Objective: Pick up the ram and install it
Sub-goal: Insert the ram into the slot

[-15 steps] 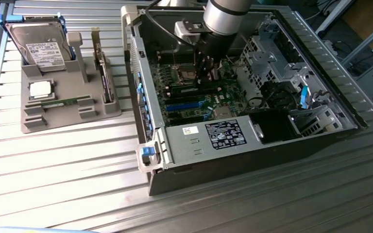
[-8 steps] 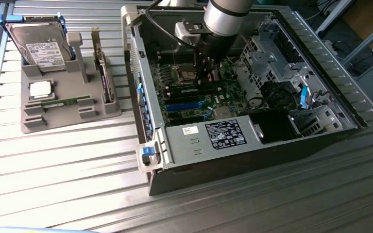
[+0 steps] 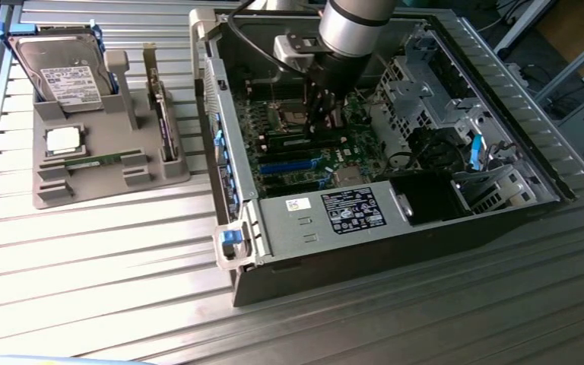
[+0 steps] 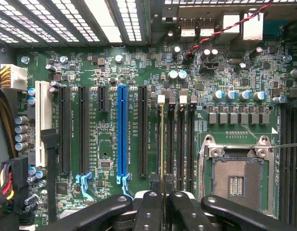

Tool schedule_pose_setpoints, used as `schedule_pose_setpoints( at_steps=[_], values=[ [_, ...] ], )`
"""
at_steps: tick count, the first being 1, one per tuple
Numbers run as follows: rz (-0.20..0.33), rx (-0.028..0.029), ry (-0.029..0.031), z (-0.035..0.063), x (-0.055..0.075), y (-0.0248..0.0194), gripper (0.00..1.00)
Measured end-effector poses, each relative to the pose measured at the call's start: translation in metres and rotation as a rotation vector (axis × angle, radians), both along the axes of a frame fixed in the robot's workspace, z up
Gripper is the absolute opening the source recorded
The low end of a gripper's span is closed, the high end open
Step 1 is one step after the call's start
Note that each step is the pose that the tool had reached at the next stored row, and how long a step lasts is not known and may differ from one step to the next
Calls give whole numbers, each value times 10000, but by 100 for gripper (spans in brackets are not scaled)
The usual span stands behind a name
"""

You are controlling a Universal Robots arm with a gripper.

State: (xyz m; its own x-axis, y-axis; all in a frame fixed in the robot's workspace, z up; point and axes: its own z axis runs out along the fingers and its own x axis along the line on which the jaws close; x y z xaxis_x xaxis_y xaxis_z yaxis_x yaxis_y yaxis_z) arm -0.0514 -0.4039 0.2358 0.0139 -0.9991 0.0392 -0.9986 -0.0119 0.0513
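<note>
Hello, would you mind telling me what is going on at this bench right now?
A single robot arm is reaching down into an open computer case lying on the table. Its gripper is shut on the ram, seen edge-on in the wrist view, and holds it over the bank of black memory slots on the motherboard, beside the empty CPU socket. Whether the stick is seated yet cannot be told. On the exterior view's left, a grey holder carries a hard drive and other spare parts.

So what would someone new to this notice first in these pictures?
The open computer case in the middle of the ribbed table, with the arm reaching in and its tool shut on the thin ram, edge-on over a motherboard slot. On the exterior view's left, a grey holder carries a hard drive.
</note>
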Motion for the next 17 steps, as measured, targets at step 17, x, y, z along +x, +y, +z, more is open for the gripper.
schedule_pose_setpoints(
  at_steps=[17],
  values=[
    [9, 0, 0, -17, 4, -7, 20]
  ],
)
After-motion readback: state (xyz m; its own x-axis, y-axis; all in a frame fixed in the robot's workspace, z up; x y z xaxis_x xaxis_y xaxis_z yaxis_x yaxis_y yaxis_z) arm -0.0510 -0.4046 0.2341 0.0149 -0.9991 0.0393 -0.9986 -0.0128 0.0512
